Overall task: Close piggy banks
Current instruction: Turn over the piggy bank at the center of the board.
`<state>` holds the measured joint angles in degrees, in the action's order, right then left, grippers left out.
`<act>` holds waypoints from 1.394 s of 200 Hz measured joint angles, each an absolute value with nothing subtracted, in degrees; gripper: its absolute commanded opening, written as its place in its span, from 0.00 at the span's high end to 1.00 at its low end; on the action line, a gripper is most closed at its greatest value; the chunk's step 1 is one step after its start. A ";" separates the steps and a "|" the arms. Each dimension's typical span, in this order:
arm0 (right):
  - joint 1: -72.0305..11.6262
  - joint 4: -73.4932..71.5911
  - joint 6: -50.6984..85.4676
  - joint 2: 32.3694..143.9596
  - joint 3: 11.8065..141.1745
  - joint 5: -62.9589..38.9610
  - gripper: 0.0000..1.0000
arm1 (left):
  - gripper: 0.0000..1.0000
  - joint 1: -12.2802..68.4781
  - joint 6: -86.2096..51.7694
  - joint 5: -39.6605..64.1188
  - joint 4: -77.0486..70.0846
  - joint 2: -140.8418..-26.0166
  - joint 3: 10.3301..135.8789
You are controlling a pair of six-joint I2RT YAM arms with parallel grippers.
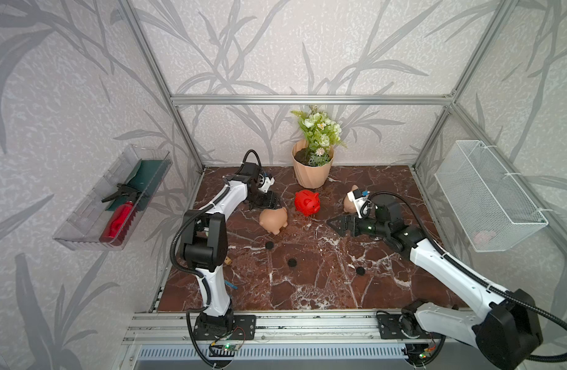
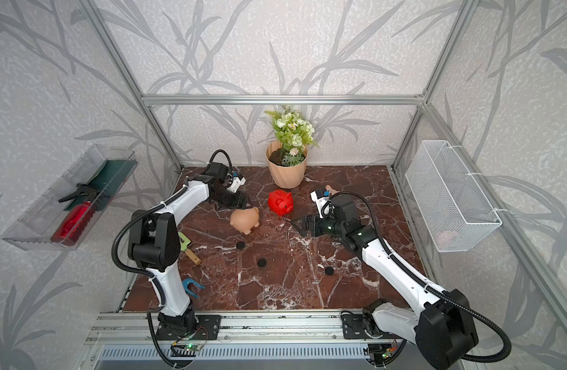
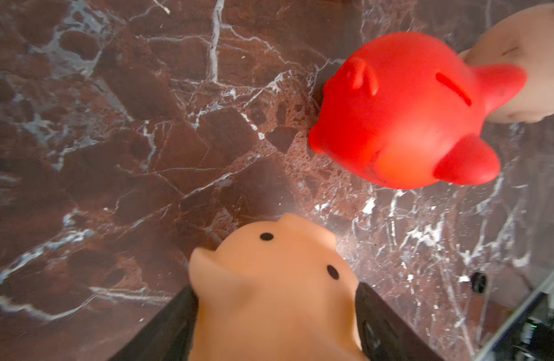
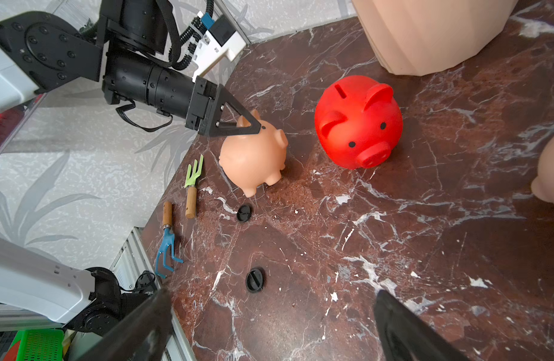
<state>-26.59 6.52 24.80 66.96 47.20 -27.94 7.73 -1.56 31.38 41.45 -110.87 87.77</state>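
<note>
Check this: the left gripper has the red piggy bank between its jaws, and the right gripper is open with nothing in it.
Wrong piggy bank. The left wrist view shows the left gripper with a peach piggy bank between its jaws; the red piggy bank stands free on the table. The right gripper is open with nothing in it.

Front-centre tabletop (image 1: 307,288) open, only three black plugs (image 1: 292,262) lying flat. Back row tight: flowerpot (image 1: 311,173), red pig (image 1: 307,203), far peach pig (image 1: 348,205). Left gripper (image 3: 275,289) clamped on near peach pig (image 1: 273,220) blocks left side; hand tools (image 4: 191,187) along left edge.
</note>
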 measured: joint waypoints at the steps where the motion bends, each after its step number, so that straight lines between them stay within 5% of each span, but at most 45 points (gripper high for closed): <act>1: -26.57 6.52 24.80 66.96 47.20 -27.94 0.01 | 0.29 7.66 -1.56 31.64 41.43 -110.93 87.77; 100: -26.59 6.81 24.82 67.05 47.20 -27.94 0.01 | 0.27 3.84 -5.19 47.75 38.83 -117.49 87.05; 201: -27.46 6.76 25.32 68.12 47.20 -27.73 0.01 | 0.24 3.86 -6.22 35.53 39.75 -105.89 85.01; 279: -32.45 12.58 25.96 71.33 48.05 -21.89 0.01 | 0.27 4.23 -14.85 33.52 34.89 -97.10 69.52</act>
<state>-32.45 12.58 25.96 71.33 48.05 -21.89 4.23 -14.85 33.52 34.89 -97.10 69.52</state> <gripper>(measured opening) 0.991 0.736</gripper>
